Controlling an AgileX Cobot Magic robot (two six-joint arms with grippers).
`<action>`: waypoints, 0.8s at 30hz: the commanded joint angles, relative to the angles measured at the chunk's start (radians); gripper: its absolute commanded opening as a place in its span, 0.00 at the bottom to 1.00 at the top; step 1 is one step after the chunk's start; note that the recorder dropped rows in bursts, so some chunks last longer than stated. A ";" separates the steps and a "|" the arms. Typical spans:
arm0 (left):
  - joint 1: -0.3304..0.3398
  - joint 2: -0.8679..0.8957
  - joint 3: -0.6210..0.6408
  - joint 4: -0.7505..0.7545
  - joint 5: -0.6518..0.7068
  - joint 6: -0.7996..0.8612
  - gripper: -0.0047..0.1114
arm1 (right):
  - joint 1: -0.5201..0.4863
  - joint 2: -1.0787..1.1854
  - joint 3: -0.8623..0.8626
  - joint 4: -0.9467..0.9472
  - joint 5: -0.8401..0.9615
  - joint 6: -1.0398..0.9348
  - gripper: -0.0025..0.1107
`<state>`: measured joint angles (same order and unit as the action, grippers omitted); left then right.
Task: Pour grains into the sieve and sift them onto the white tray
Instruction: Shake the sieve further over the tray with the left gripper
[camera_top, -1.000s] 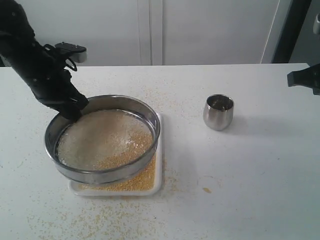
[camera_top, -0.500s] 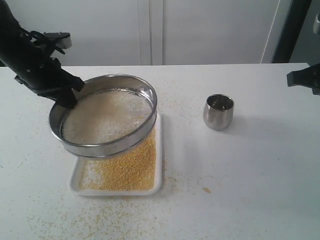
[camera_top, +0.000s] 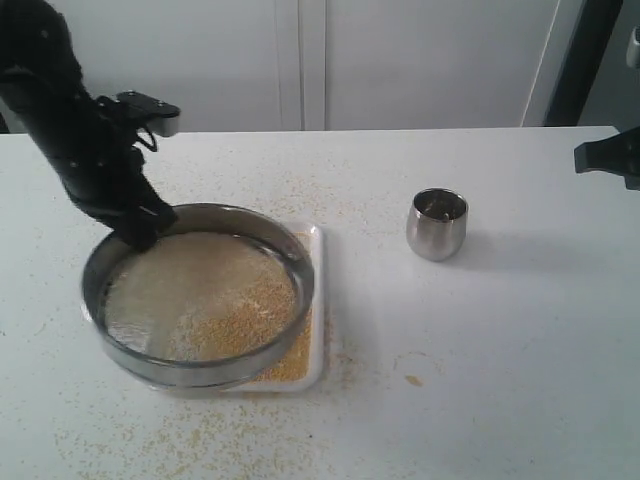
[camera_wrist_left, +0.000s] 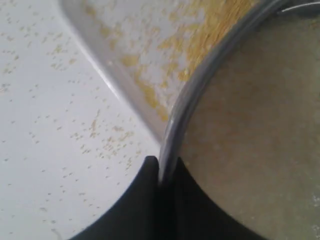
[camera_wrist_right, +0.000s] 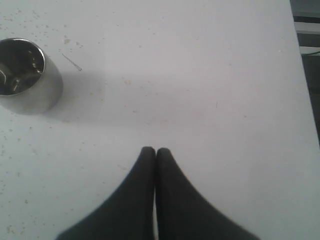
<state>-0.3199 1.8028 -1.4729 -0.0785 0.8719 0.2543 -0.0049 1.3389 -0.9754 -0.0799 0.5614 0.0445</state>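
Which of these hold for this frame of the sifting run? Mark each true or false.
1. The left gripper is clamped on the rim of the sieve. True.
2. The steel cup lies tipped over. False: it stands upright on the table, apart from the white tray.
3. The right gripper is shut and empty. True.
4. The white tray holds no grains. False: golden grains lie on it.
5. The sieve rests on the table beside the tray. False: it is over the tray, covering most of it.
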 joint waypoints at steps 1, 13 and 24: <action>0.054 0.008 -0.027 0.006 -0.070 -0.280 0.04 | -0.003 -0.002 0.001 -0.001 -0.009 0.004 0.02; 0.014 -0.007 -0.017 -0.267 -0.086 0.194 0.04 | -0.003 -0.002 0.001 -0.001 -0.011 0.004 0.02; 0.124 -0.026 0.074 -0.294 -0.247 -0.014 0.04 | -0.003 -0.001 0.001 -0.001 -0.010 0.004 0.02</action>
<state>-0.2035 1.7939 -1.4391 -0.3081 0.6804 0.3904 -0.0049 1.3389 -0.9754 -0.0798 0.5614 0.0445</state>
